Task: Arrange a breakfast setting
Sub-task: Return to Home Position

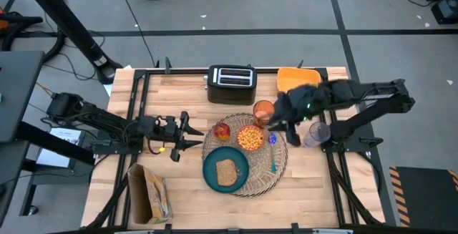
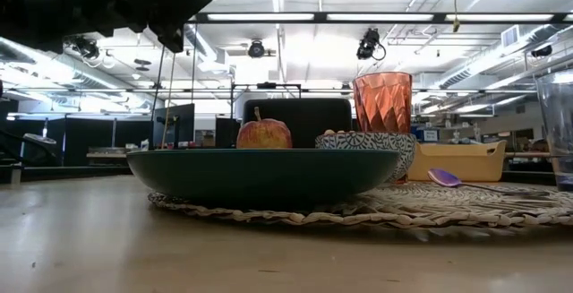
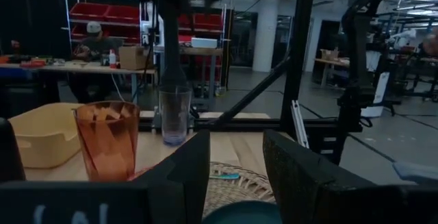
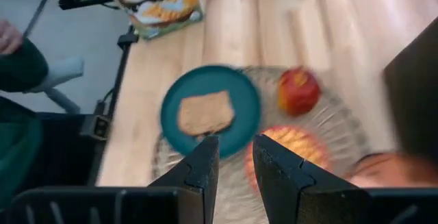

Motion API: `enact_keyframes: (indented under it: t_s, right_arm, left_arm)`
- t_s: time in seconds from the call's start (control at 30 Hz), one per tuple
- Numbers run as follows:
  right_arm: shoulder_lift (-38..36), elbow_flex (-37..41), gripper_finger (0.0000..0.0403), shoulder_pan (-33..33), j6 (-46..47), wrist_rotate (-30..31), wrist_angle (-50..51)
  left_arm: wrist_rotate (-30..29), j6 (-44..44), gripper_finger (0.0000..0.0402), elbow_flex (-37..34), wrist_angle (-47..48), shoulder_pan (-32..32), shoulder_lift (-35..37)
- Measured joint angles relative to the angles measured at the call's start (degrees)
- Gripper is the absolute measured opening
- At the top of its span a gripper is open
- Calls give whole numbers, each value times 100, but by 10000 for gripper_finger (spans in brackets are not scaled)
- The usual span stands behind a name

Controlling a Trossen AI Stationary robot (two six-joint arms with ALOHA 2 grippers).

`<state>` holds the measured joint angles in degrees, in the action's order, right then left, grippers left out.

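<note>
The round woven placemat (image 1: 275, 173) lies in the middle of the table. On it rest the dark teal plate (image 1: 212, 164) with the toast slice (image 1: 227, 172), the cereal bowl (image 1: 250, 138), the red fruit (image 1: 222, 130) and the blue spoon (image 1: 272, 154). The orange tumbler (image 1: 263, 110) stands upright at the mat's far edge. My left gripper (image 1: 189, 131) hovers open just left of the fruit, pointing right. My right gripper (image 1: 285, 130) hangs high over the mat's right side, its fingers (image 4: 205, 159) a narrow gap apart with nothing between them.
A black toaster (image 1: 231, 84) and a yellow bin (image 1: 297, 78) stand at the far edge. A clear glass (image 1: 317, 134) stands right of the mat. A cereal box (image 1: 150, 195) stands at the near left. A person's sleeve (image 4: 20, 66) shows beyond the table.
</note>
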<state>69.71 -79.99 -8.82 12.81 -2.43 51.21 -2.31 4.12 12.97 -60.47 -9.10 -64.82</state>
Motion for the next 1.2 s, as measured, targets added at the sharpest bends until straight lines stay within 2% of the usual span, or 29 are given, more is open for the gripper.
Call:
enact_keyframes:
  t_s: [0.2, 0.4, 0.63, 0.87, 1.03, 1.2]
  right_arm:
    - [-576, 63, 99, 461, -1171, -235, -325]
    - [-1477, 651, 100, 590, -1678, -525, -1277]
    - [-2663, 1762, 100, 590, -1870, -818, -2453]
    - [-3754, 3305, 100, 590, -1658, -589, -3900]
    - [-4313, 4196, 100, 590, -1592, -488, -4341]
    - [-4809, 4740, 100, 590, -1451, -486, -4399]
  left_arm:
    - [0, -33, 144, 0, -29, 0, 25]
    - [0, -44, 144, 0, -11, 0, 37]
    - [2, -47, 144, -2, -11, 0, 37]
    - [2, -104, 144, -2, 0, 0, 37]
    - [79, -258, 144, -9, -2, 0, 77]
    - [109, -180, 144, -37, 32, 0, 248]
